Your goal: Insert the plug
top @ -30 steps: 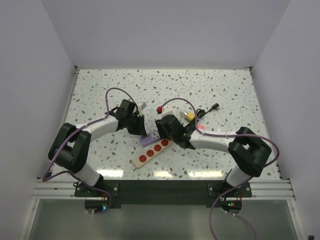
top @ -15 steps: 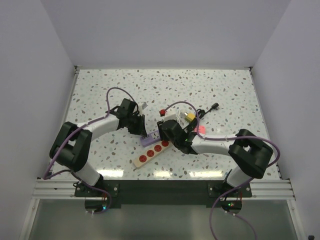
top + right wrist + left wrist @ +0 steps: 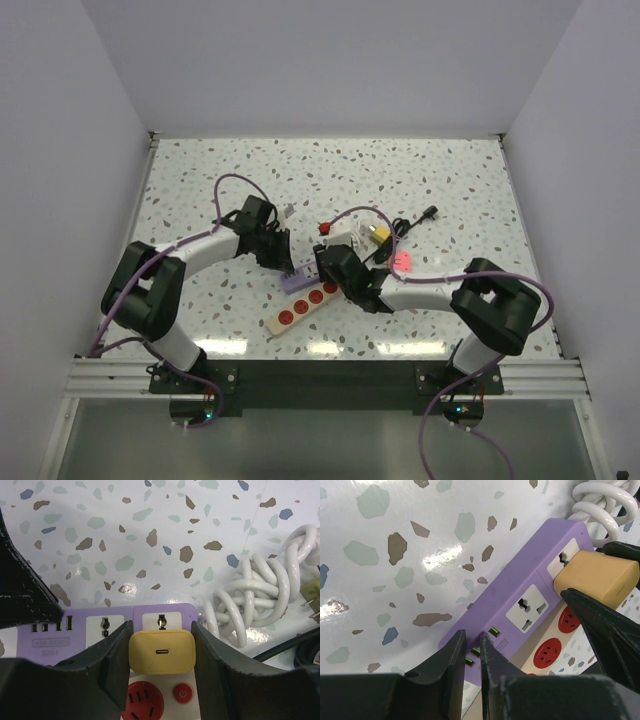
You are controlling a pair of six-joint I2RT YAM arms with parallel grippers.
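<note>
The right gripper (image 3: 162,652) is grasping the yellow plug (image 3: 162,656), its two dark fingers (image 3: 112,655) clamping the plug's left and right sides. The plug is sitting against the socket face of the purple power strip (image 3: 80,626), covering the near part of the right-hand socket panel. One slot of that socket is showing just beyond the plug's far edge. Whether the prongs are entering the socket cannot be told, since the plug body is hiding them.

In the left wrist view, the plug (image 3: 595,577) is standing at the strip's (image 3: 505,592) end socket, with a free socket beside it.

The left gripper (image 3: 471,645) is clenched with only a thin slit between its fingers. Its tips are resting at the strip's other end, right by the row of small green-lit ports, and are holding nothing.

Seen from above, both grippers (image 3: 283,262) (image 3: 325,262) are meeting over the purple strip (image 3: 296,280) in the middle of the counter (image 3: 200,170). A white power strip (image 3: 303,301) with red sockets is lying just near it, touching its long side.

A coiled white cable (image 3: 250,600) is lying just to the right of the purple strip. Beyond that, a second plug (image 3: 312,596) with bare metal prongs is showing at the right edge.
</note>
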